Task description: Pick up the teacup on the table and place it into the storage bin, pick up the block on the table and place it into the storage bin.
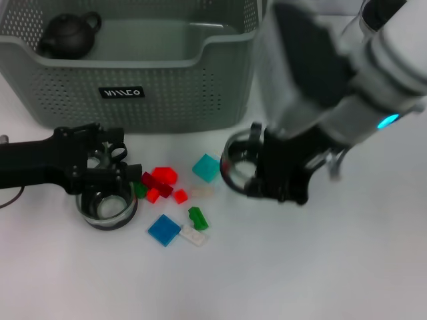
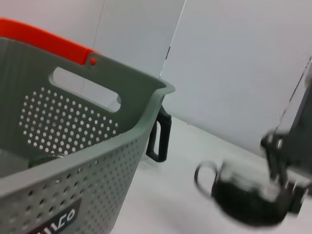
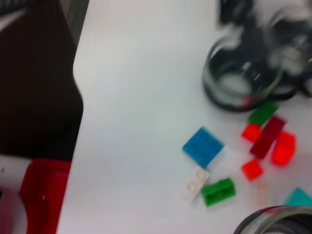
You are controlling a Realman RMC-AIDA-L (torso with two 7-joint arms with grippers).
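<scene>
Two clear glass teacups are seen on the white counter (image 1: 320,267): one (image 1: 107,203) under the left claw (image 1: 110,170), the other (image 1: 237,163) at the right claw (image 1: 267,173); the left claw is apart; whether the right one is apart or clamped cannot be told. The glass is judged light, rigid, slippery and breakable, so the rim or handle would best be taken firmly. About ten small plastic blocks (image 1: 175,200) are scattered between the cups, judged light and stiff; flat sides suit pinching. The large grey-green perforated storage bin (image 1: 167,87) stands behind, a single dark teapot (image 1: 69,35) inside.
</scene>
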